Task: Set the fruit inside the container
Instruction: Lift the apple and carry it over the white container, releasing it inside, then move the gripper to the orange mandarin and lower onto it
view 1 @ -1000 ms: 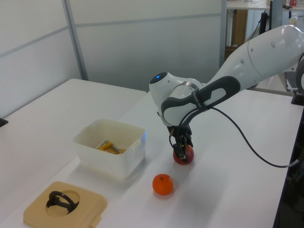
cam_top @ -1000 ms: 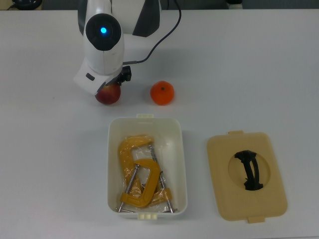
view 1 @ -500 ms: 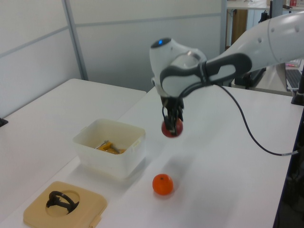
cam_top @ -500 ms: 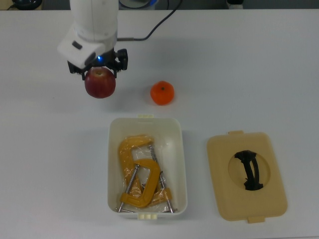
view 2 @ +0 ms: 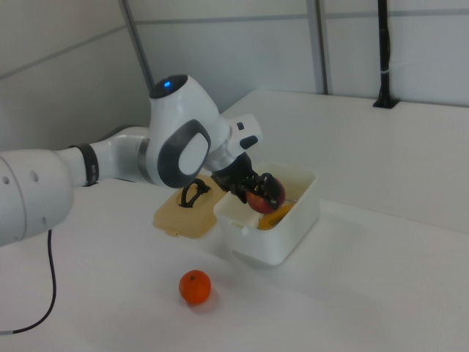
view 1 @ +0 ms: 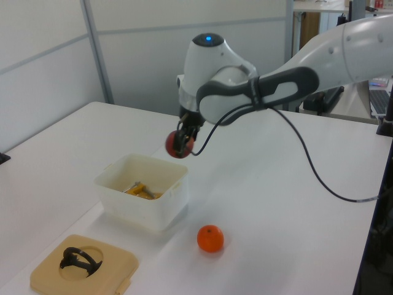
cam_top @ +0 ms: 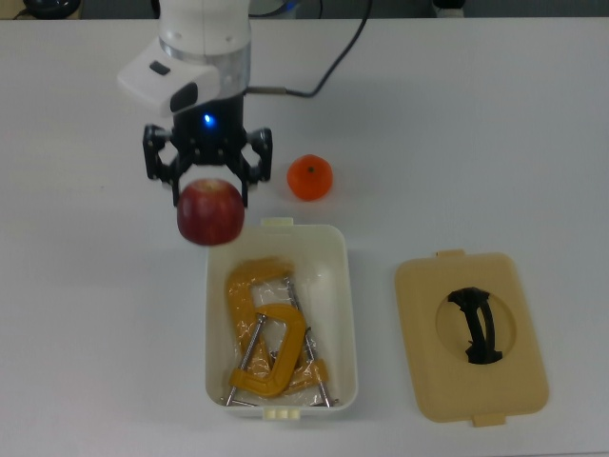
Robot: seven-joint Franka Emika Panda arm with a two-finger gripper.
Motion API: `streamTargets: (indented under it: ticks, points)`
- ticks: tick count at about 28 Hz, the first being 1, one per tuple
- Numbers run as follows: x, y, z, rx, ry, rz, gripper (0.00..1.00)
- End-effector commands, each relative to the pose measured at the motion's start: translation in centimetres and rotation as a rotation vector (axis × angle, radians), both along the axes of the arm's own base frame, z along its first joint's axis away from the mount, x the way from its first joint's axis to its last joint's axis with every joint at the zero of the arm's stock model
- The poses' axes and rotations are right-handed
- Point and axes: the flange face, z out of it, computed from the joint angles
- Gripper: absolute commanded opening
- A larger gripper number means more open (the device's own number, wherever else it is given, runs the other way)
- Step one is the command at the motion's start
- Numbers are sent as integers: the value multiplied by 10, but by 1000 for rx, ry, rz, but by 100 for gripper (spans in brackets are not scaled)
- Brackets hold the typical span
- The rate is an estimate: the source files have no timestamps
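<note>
Your gripper (cam_top: 208, 181) is clenched on the dark red apple (cam_top: 210, 211), holding it in the air just over the rim of the white rectangular plastic tub (cam_top: 338, 286), at the corner nearest the top view's upper left. Yellow metal clamps (cam_top: 266, 328) lie inside the tub. The bright orange tangerine (cam_top: 310, 178) sits on the white table (cam_top: 476, 143) just beyond the tub, and the flat beige lid with black handle (cam_top: 471, 333) lies beside it. Grey wall panels (view 1: 153, 49) stand behind. Half a second ago the apple hung farther from the tub; it has since shifted toward it.
</note>
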Motion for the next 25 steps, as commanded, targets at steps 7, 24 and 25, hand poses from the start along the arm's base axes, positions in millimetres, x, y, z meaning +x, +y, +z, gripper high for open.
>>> streamTargets:
  ticks: [7,24,25]
  points:
    - [17,26,-13,91,-91,-92,100]
    - [-47,94,-70,39,311,31,100]
    - [-50,99,-76,35,327,45,100]
